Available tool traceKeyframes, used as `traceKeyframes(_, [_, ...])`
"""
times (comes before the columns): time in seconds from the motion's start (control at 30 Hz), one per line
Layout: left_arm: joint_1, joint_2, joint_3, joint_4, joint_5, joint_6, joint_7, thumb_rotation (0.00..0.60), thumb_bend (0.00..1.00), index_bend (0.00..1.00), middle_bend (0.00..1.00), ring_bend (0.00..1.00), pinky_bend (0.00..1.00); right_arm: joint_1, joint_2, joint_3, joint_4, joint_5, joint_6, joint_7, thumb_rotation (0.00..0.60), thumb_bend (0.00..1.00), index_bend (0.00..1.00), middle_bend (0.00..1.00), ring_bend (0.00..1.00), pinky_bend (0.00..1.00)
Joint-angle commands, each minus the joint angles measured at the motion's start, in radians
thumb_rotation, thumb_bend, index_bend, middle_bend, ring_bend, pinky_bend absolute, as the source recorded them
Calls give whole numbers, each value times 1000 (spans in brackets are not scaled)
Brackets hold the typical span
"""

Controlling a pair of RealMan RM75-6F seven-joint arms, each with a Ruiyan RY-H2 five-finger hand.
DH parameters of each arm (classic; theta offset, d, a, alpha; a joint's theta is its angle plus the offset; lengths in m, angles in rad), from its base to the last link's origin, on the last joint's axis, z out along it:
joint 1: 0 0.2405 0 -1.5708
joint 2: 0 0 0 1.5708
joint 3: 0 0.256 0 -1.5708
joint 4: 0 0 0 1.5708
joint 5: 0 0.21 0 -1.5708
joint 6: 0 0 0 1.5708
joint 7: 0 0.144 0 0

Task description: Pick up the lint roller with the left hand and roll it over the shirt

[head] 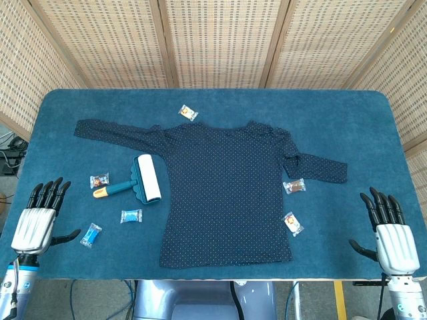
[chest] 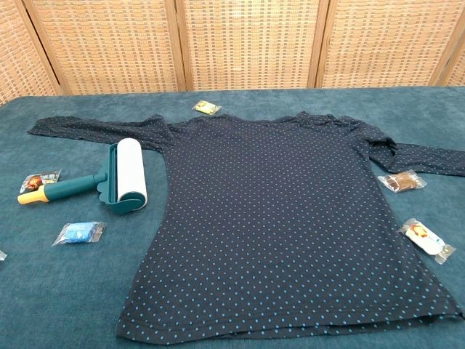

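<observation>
A lint roller (head: 137, 181) (chest: 109, 178) with a white roll, teal frame and yellow-tipped handle lies on the blue table, just left of the shirt. The dark dotted long-sleeved shirt (head: 227, 187) (chest: 290, 211) lies spread flat in the middle. My left hand (head: 37, 220) hovers open at the table's near left edge, well apart from the roller. At the near right edge my right hand (head: 390, 233) is open too and holds nothing. Neither hand shows in the chest view.
Several wrapped candies lie around the shirt: one (head: 99, 180) by the roller's handle, blue ones (head: 131, 216) (head: 91, 235) near my left hand, one (head: 189, 113) above the collar, two (head: 293, 186) (head: 292, 223) at the right. A wicker screen (head: 213, 40) stands behind the table.
</observation>
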Motion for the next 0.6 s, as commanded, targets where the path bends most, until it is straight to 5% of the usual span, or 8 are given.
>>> traceKeyframes(0.03, [-4,-2,-4,-2,-2,-2,0,600,81,0,0,0,10,0,1,2,0,3,0,4,600,134,0,0,0,0])
traceKeyframes(0.1, [-9,-3,-10,-5,-9,-6,5,600,85,0,3,25,79,-1,3,3,0,5,0,8,600,133,0,0,0,0])
traceKeyframes(0.17, [-25,-6,-28,-7,-17,-14,26,600,92,0,118,180,244,-1,4,4,0,8,0,14,600,133,0,0,0,0])
traceKeyframes(0.23, [-44,-10,-46,-13,-25,-27,35,600,102,0,362,412,443,0,5,4,1,9,-3,19,600,133,0,0,0,0])
traceKeyframes(0.33, [-70,-4,-61,-18,-45,-62,50,600,106,0,593,585,578,1,4,5,3,11,-6,22,600,133,0,0,0,0])
traceKeyframes(0.47, [-109,15,-79,-45,-100,-135,53,600,167,44,785,736,681,3,4,5,5,13,-10,27,600,133,0,0,0,0])
traceKeyframes(0.6, [-152,51,-102,-77,-184,-222,54,600,287,217,864,803,720,4,4,6,7,14,-10,33,600,133,0,0,0,0])
